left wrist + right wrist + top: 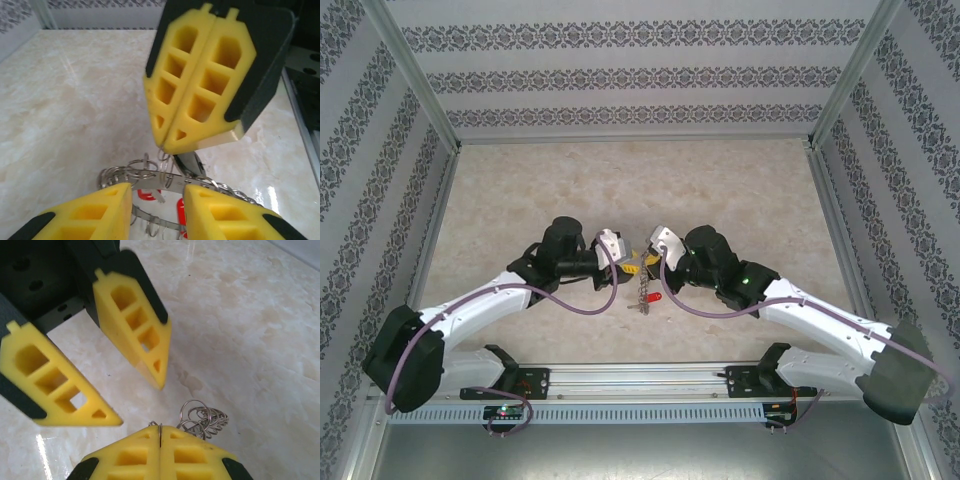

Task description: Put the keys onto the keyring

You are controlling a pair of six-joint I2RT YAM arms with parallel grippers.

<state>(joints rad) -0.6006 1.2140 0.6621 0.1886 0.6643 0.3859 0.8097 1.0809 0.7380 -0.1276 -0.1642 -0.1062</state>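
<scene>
Nearest the arm bases, a red-headed silver key [653,299] marks the low end of the big silvery loop-fringed keyring [644,287]. The ring is seen edge-on, its long line running back toward the grippers. The right gripper [160,429] is clamped on a wire loop. The left gripper [157,189] gapes just short of the band, over the pale marbled table [620,180].

White arms [470,300], purple cables [582,311]

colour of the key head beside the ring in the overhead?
Red. The key shows best in the top view, right next to the ring.
</scene>
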